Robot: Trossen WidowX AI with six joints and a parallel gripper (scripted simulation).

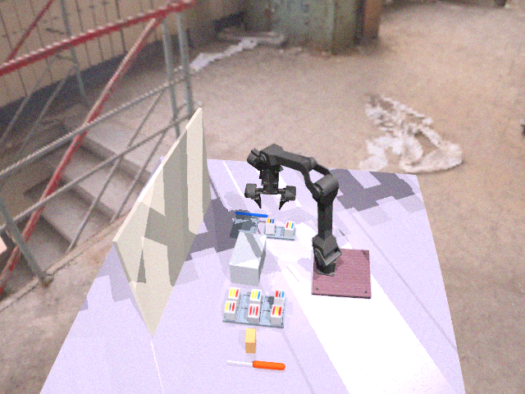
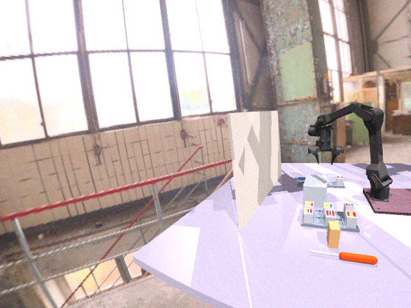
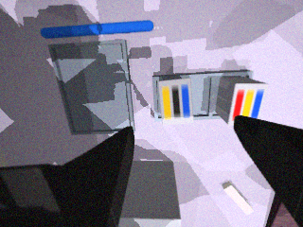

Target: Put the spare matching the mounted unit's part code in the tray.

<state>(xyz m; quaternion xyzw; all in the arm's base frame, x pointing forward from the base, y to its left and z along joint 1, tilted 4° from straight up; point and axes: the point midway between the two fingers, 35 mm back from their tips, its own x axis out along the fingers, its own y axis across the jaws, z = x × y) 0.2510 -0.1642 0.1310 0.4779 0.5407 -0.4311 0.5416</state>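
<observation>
The spare [image 3: 175, 99] striped yellow, black and blue sits in a small holder [image 3: 204, 115] beside a red-yellow-blue one [image 3: 247, 103], right of the tray [image 3: 90, 85]. The gripper [image 1: 270, 195] hangs above, jaws partly open, gripping nothing. No lettering is readable.

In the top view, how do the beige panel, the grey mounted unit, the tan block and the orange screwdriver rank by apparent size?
1. beige panel
2. grey mounted unit
3. orange screwdriver, longer but thinner, and tan block: look roughly alike, so I leave them unranked.
</observation>
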